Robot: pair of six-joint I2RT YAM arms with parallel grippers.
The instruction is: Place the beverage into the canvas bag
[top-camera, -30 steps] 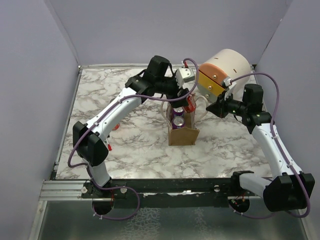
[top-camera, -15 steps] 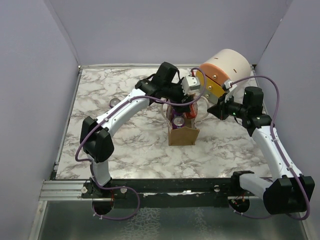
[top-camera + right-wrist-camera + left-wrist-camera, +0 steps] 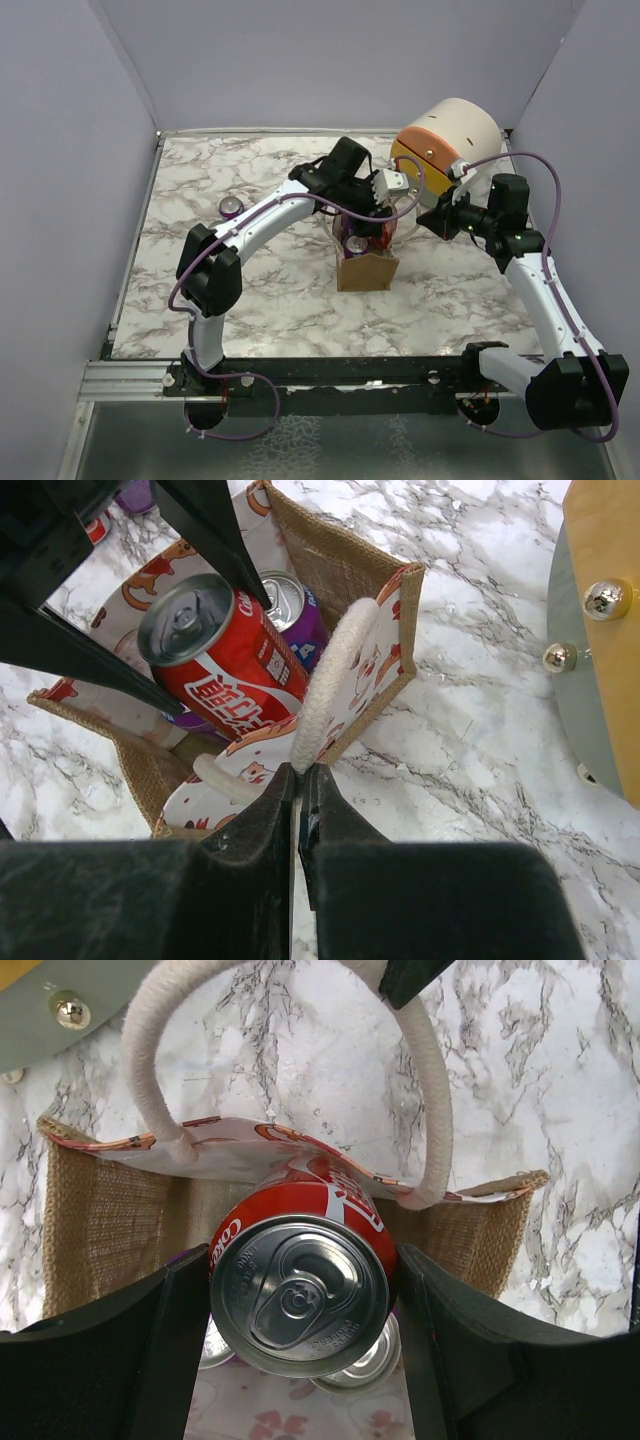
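The small tan canvas bag (image 3: 367, 268) stands mid-table, its mouth open; it also shows in the left wrist view (image 3: 100, 1225) and the right wrist view (image 3: 345, 560). My left gripper (image 3: 380, 222) is shut on a red cola can (image 3: 300, 1280), holding it tilted in the bag's mouth above the cans inside; the can also shows in the right wrist view (image 3: 225, 675). A purple can (image 3: 290, 605) sits inside the bag. My right gripper (image 3: 300, 775) is shut on a pale loop handle (image 3: 325, 670) and holds it to the right.
A large cream-and-orange cylinder (image 3: 450, 140) lies at the back right, close behind the right gripper. A loose can (image 3: 230, 208) stands on the marble table (image 3: 280, 290) at the left. Purple walls close in the back and both sides.
My left arm has moved right and lowered the red can from above the bag into its mouth. The right gripper has kept hold of the handle, almost still.
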